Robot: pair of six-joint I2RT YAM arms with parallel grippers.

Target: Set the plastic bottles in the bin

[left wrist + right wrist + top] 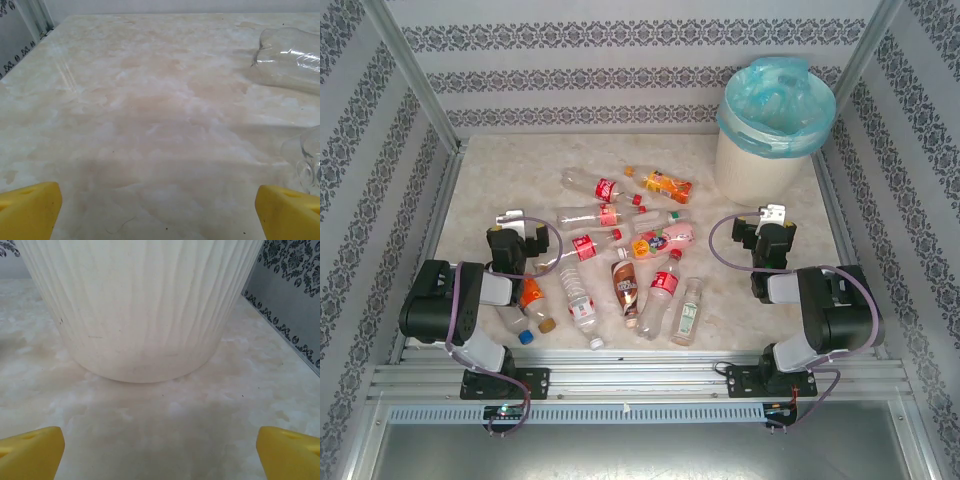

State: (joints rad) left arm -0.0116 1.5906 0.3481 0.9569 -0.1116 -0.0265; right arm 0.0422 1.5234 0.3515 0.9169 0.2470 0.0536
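Note:
Several plastic bottles lie scattered on the marble table between the arms: an orange-labelled bottle [665, 184], a red-labelled bottle [592, 185], a pink one [667, 238], a brown one [625, 284] and a green-labelled one [687, 312]. The bin [775, 130], cream-white with a blue-green bag, stands at the back right. My left gripper [513, 220] is open over bare table, left of the pile; its yellow fingertips [30, 210] frame empty marble, with a clear bottle [290, 55] to the right. My right gripper [772, 214] is open, facing the bin's ribbed wall [140, 305].
Patterned walls and metal posts enclose the table on three sides. An orange bottle [531, 292] and a blue-capped one lie close under the left arm. A second clear bottle end [307, 160] sits near the left gripper's right finger. Bare marble lies left of the pile.

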